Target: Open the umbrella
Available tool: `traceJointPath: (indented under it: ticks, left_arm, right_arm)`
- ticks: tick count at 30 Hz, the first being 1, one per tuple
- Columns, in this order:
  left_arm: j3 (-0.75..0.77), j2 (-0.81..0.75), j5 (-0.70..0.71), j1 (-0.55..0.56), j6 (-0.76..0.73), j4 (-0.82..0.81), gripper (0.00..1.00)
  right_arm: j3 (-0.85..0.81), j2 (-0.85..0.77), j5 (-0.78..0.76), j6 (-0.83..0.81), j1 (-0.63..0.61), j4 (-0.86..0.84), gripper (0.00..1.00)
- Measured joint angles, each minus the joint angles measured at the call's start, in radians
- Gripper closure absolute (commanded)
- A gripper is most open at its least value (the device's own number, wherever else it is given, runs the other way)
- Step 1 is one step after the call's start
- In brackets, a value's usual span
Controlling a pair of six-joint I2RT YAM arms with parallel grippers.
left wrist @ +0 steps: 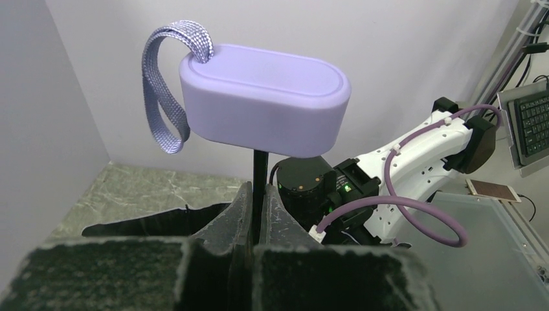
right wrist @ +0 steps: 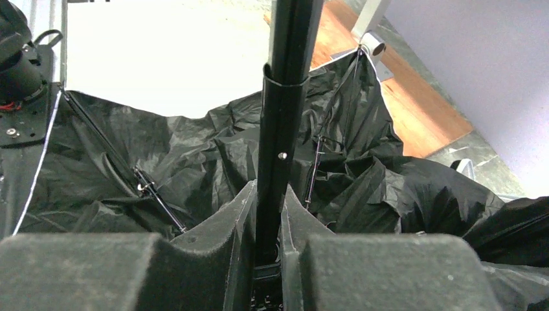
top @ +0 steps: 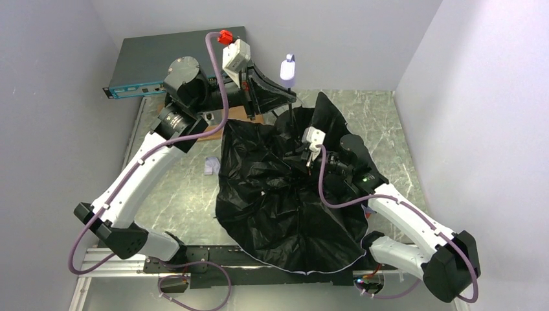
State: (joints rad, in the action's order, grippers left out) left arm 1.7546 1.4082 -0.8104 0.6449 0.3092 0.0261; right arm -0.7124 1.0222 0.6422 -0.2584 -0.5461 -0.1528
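Green marbled surface, centre frame: umbrella sprawled, black lining up. Closed on the shaft: left end effector under lavender handle, right end effector lower down.

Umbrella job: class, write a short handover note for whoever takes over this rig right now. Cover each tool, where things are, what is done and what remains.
Umbrella: upside down between the arms, canopy spread black side up over the table, shaft rising from it, lavender handle on top.
Left tool: shut on the shaft just below the handle.
Right tool: shut on the shaft lower down, close to the canopy.
Done: both grips made, canopy partly fanned out.
Left: canopy is slack and creased, not taut. Probably slide the lower grip along the shaft until it locks open.
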Motion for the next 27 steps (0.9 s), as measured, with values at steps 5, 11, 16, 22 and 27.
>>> traceJointPath:
  ticks: [5, 11, 16, 22, 27]
  left_arm:
    - [0.015, 0.014, -0.005, -0.011, -0.001, 0.011, 1.0]
    - [0.039, 0.018, -0.001, -0.015, -0.016, 0.056, 1.0]
    - [0.052, 0.025, 0.006, -0.021, -0.021, 0.069, 1.0]
    - [0.068, 0.034, 0.017, -0.027, -0.035, 0.078, 1.0]
    - [0.126, 0.04, 0.018, -0.037, -0.039, 0.098, 1.0]
  right_arm:
    - [-0.002, 0.017, 0.025, -0.051, 0.029, 0.007, 0.82]
    - [-0.003, 0.029, 0.059, -0.125, 0.072, 0.019, 0.77]
    - [-0.009, 0.04, 0.083, -0.182, 0.087, 0.021, 0.74]
    - [-0.016, 0.071, 0.104, -0.246, 0.105, 0.043, 0.73]
    - [-0.012, 0.098, 0.113, -0.301, 0.128, 0.095, 0.72]
